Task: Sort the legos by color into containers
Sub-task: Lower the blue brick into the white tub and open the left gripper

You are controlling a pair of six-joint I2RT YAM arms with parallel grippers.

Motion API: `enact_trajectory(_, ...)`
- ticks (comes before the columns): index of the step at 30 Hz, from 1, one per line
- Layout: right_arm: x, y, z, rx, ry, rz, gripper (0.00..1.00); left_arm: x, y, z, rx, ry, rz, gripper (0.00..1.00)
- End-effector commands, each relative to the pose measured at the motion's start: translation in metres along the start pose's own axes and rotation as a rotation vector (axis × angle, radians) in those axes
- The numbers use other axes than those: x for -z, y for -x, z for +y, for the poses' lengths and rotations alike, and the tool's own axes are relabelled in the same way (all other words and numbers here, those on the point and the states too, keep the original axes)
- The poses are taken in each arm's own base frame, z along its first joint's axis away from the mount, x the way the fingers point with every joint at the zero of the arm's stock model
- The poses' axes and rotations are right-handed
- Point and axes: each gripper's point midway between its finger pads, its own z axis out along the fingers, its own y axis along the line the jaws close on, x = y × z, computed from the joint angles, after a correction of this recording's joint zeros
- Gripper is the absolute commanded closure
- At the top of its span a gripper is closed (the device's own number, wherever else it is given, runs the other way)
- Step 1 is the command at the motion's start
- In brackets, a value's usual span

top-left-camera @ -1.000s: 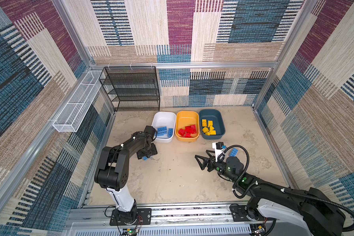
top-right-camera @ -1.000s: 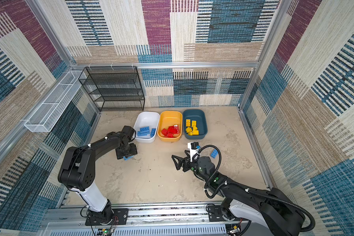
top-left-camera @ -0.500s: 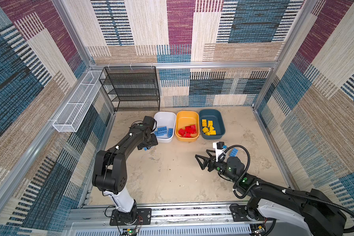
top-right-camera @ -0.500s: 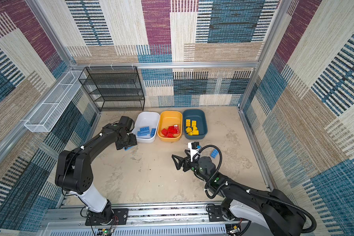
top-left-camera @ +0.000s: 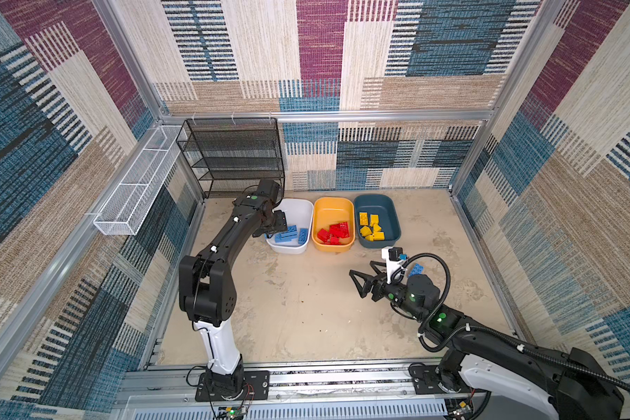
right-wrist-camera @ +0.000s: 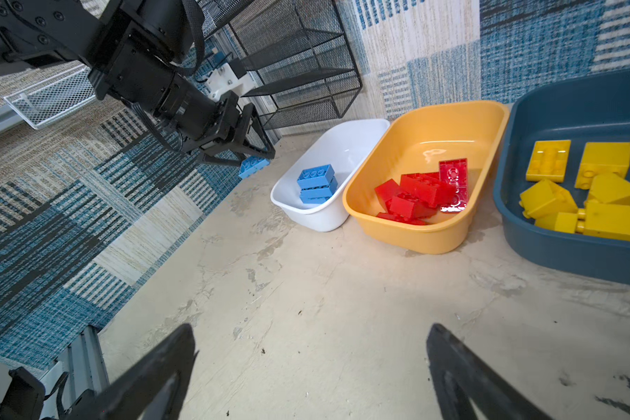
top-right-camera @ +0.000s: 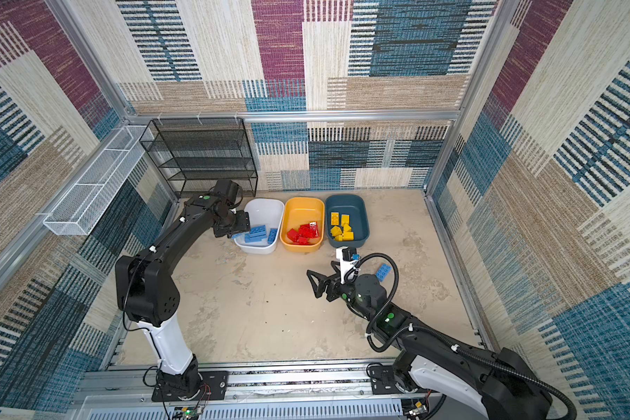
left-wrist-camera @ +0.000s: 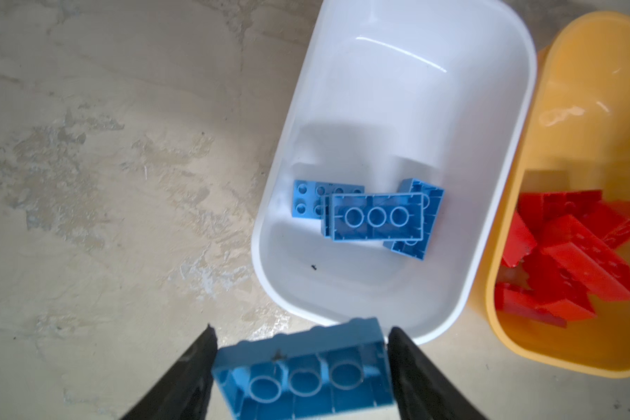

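I find my right gripper [right-wrist-camera: 310, 338] nearest, jaws wide apart and holding nothing, hovering above the floor [top-left-camera: 306, 298]. Close by it, one loose blue brick [top-left-camera: 415, 270] lies on that floor. Farther off, my left gripper [left-wrist-camera: 301, 334] is clamped on a second blue brick [left-wrist-camera: 302, 374], raised at the white tub [left-wrist-camera: 397, 91] rim. That tub holds blue bricks [left-wrist-camera: 377, 218]; the yellow-orange tub [top-left-camera: 333, 209], red bricks [top-left-camera: 335, 232]; the teal tub [top-left-camera: 375, 203], yellow bricks [top-left-camera: 371, 227].
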Motion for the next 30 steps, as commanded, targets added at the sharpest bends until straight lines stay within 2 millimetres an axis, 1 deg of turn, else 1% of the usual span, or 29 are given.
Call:
enact_trajectory(1, 0.003, 0.004, -0.006, 0.018, -0.043, 0.003, 0.0, -0.004, 0.007, -0.015, -0.039, -0.047, 0.016, 0.27)
enact_trajectory(5, 0.006, 0.004, -0.008, 0.031, -0.064, 0.016, 0.0, -0.017, 0.021, -0.033, -0.037, -0.092, 0.012, 0.27)
enact_trajectory(10, 0.008, 0.002, -0.012, 0.055, -0.089, 0.036, 0.0, -0.039, 0.034, -0.051, -0.04, -0.117, 0.017, 0.27)
enact_trajectory(15, 0.007, 0.0, -0.016, 0.075, -0.108, 0.048, 0.0, -0.058, 0.045, -0.062, -0.043, -0.126, 0.027, 0.27)
enact_trajectory(19, 0.006, 0.001, -0.016, 0.09, -0.116, 0.058, 0.0, -0.066, 0.051, -0.068, -0.047, -0.131, 0.03, 0.27)
enact_trajectory(23, 0.006, 0.002, -0.016, 0.09, -0.121, 0.056, 0.01, -0.069, 0.054, -0.07, -0.047, -0.136, 0.026, 0.25)
enact_trajectory(26, 0.005, 0.001, -0.017, 0.079, -0.122, 0.059, 0.0, -0.068, 0.053, -0.071, -0.053, -0.139, 0.028, 0.2)
enact_trajectory(28, 0.005, 0.0, -0.016, 0.058, -0.122, 0.061, 0.0, -0.062, 0.055, -0.069, -0.054, -0.132, 0.019, 0.15)
enact_trajectory(30, 0.006, 0.001, -0.016, 0.037, -0.122, 0.059, 0.0, -0.055, 0.057, -0.069, -0.06, -0.126, 0.004, 0.13)
